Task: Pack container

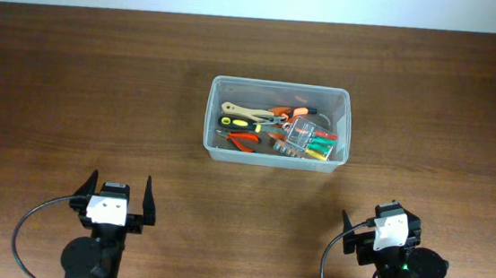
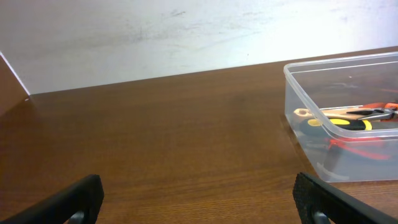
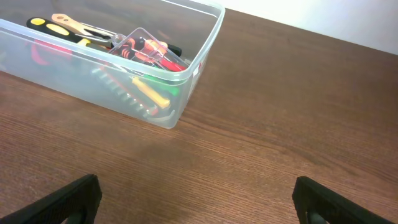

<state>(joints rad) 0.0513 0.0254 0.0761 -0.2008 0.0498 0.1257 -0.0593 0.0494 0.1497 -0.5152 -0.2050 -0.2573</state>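
A clear plastic container [image 1: 214,116] stands at the table's middle, a little toward the back. It holds several hand tools: pliers with orange handles [image 1: 284,112], a yellow and black tool [image 1: 242,123] and a small clear case of coloured bits [image 1: 300,136]. The container also shows in the left wrist view [image 2: 305,127] at right and in the right wrist view [image 3: 186,81] at upper left. My left gripper [image 1: 117,200] is open and empty near the front edge, left of the container. My right gripper [image 1: 392,225] is open and empty at front right.
The brown wooden table [image 1: 72,97] runs to a white wall at the back. In the left wrist view [image 2: 18,84] the table's left corner meets that wall. No loose objects lie on the table outside the container.
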